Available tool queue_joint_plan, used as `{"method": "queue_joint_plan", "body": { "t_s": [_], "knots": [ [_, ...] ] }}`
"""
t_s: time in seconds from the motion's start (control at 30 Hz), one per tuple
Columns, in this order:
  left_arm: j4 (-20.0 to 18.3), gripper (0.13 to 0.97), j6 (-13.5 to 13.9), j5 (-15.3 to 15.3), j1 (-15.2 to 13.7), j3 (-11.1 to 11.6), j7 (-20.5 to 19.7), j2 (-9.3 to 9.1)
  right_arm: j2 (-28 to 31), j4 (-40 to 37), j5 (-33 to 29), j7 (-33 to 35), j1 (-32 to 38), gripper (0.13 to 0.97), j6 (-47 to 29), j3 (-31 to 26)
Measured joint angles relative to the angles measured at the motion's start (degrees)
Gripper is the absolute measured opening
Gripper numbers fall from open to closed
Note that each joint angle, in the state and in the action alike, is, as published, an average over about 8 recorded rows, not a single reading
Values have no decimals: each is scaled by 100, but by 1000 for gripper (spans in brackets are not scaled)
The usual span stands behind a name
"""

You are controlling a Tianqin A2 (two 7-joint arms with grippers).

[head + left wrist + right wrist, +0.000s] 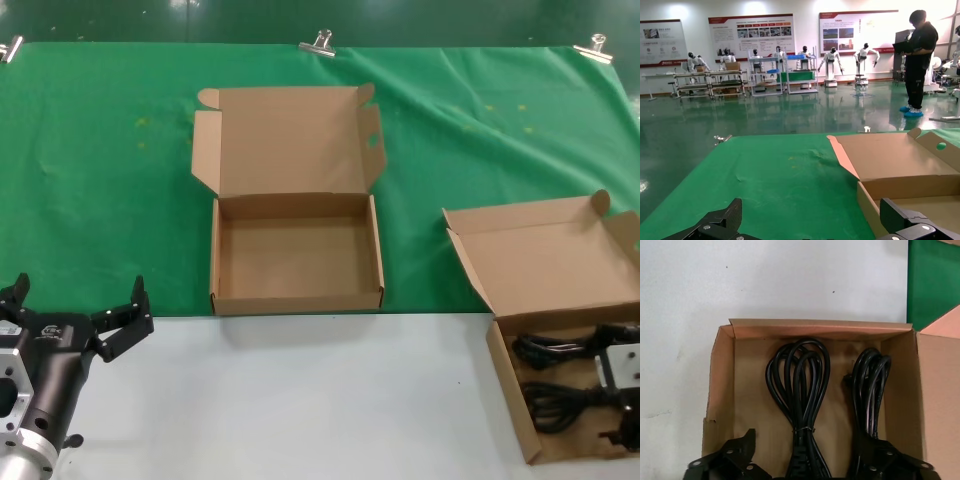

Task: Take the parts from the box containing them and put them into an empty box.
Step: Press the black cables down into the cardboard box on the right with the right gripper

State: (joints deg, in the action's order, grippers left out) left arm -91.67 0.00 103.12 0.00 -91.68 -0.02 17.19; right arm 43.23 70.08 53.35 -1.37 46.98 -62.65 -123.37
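The left gripper (75, 305) sits at the near left of the head view, over the pale tabletop (300, 400), its 2 black fingers spread wide and holding nothing; from its wrist camera the finger tips frame the green cloth (780, 190) and a corner of the empty box (900, 170). The empty box (296, 262) stands at the centre on the cloth, its front edge at the line where cloth meets tabletop, lid folded back flat behind it, a slot in the lid's right flap. At the right, the full box (505, 385) lies on the tabletop, lid open toward the cloth; 2 looped black cords (555, 375) lie side by side inside. The right gripper (805, 460) is down inside this box; its wrist camera shows the fingers (735, 455) wide apart, empty, straddling one of the 2 cords (800, 390), one finger over the other cord; whether they touch the cords cannot be told. 3 metal clips (318, 43) pin the cloth's far edge.
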Motion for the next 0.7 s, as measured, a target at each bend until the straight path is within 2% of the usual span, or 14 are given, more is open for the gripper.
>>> {"method": "queue_joint_plan", "body": {
  "t_s": [0.23,0.37,0.63,0.7],
  "knots": [
    [0,966,0,0,0,0,0,0,-62,-159,-18,63,-7,636,4,23],
    [0,966,0,0,0,0,0,0,-88,-240,-19,97,5,636,0,32],
    [0,966,0,0,0,0,0,0,-96,-258,-26,100,26,424,-55,52],
    [0,966,0,0,0,0,0,0,-82,-220,-26,81,14,405,-87,57]
  ]
}}
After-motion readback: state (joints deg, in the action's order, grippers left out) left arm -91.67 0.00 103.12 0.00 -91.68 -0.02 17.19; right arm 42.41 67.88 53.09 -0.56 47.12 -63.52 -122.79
